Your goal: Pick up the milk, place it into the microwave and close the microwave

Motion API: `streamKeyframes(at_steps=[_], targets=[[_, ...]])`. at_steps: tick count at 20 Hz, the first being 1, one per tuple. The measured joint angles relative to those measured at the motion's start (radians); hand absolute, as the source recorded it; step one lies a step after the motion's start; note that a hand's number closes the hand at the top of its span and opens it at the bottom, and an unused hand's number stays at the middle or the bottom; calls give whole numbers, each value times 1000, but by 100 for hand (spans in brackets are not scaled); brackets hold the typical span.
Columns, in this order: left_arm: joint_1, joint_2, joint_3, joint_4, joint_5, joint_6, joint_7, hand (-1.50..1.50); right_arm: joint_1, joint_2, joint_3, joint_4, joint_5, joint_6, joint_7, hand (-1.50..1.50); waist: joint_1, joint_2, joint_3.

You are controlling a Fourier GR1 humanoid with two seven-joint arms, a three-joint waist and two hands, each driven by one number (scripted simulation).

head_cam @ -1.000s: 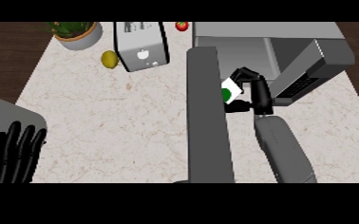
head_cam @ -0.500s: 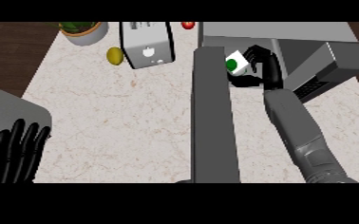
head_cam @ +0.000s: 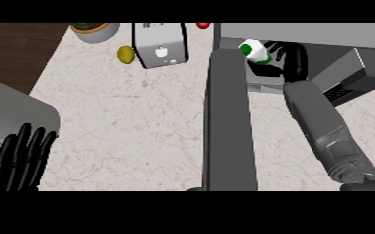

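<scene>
The milk (head_cam: 254,51) is a small white carton with green marks, held just inside the microwave's (head_cam: 307,34) open front at the top right. My right hand (head_cam: 287,59) is curled round the carton from its right side. The microwave's grey door (head_cam: 228,124) stands open, reaching toward me down the middle of the head view. My left hand (head_cam: 25,156) rests at the lower left with its fingers straight and pointing up, holding nothing.
A silver toaster (head_cam: 159,44) stands at the back, with a yellow-green fruit (head_cam: 126,54) to its left and a potted plant (head_cam: 93,29) beyond that. A red item (head_cam: 203,25) lies to the right of the toaster. A grey object (head_cam: 22,109) sits at the left edge.
My right hand has carried the milk farther back and up, into the microwave's opening. The view has shifted slightly. My left hand has stayed put.
</scene>
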Motion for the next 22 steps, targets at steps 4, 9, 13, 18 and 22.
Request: streamKeyframes(at_steps=[4, 9, 13, 18, 22], targets=[[-3, 9, 0, -2, -10, -5, 6, -150, -33, 1, 43, 68, 57, -21, 13, -150, 12, 4, 0], [-25, 11, -7, 16, -28, -5, 10, -150, -86, 11, 78, 125, 101, 1, 45, -150, 19, 9, 1], [-23, 10, -15, 16, -45, -4, 6, -150, -106, 21, 81, 146, 108, 23, 57, -150, 20, 9, 1], [-36, -2, -26, 37, -74, 10, 1, -150, -117, 33, 66, 144, 97, 22, 48, -150, 8, 6, 1], [-20, -3, -36, 28, -86, 7, -8, -150, -124, 40, 47, 141, 84, -10, 55, -150, 7, 3, 1]])
